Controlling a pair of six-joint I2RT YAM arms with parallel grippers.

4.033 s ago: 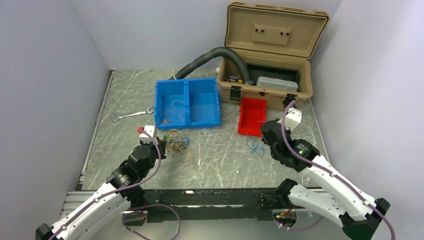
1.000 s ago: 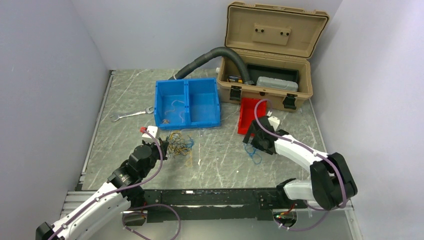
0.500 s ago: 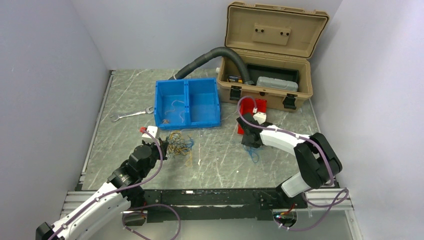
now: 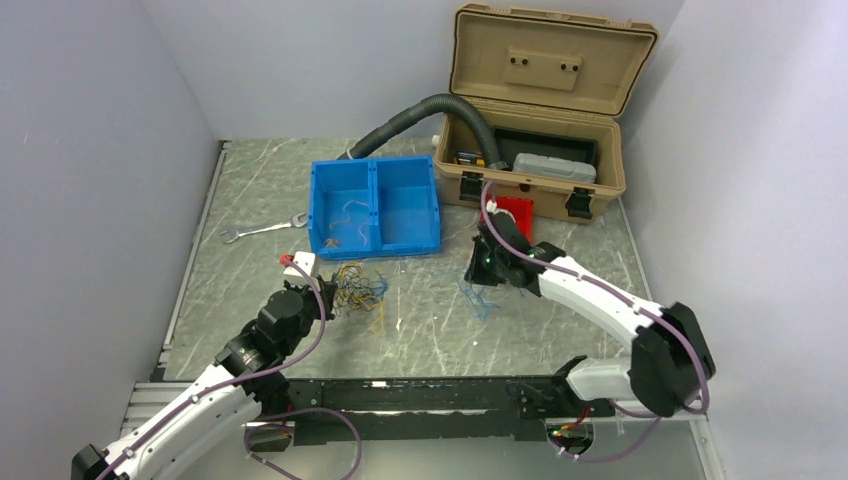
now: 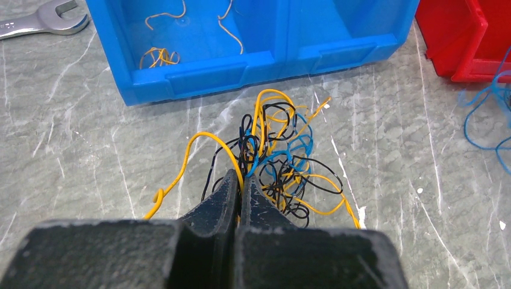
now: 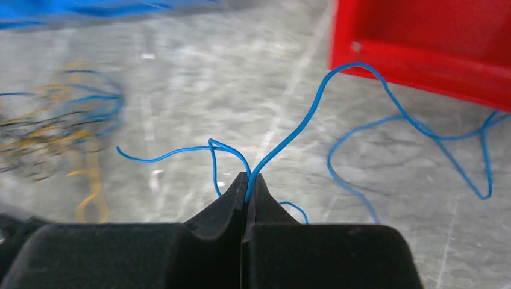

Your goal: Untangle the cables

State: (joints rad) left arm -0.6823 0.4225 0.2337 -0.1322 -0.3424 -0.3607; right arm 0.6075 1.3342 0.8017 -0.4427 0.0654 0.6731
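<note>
Blue cable (image 6: 304, 118) pinched, arching toward red bin (image 6: 422, 66).

Right fingers (image 6: 229, 201) swung left, closed on blue cable (image 6: 354, 64).

Bright, even, diffuse light from above; shadows soft and faint. Mild sheen on the grey marbled tabletop (image 4: 430, 320). In the right wrist view the tangle of thin yellow, black and blue wires (image 6: 54, 129) is blurred
</note>
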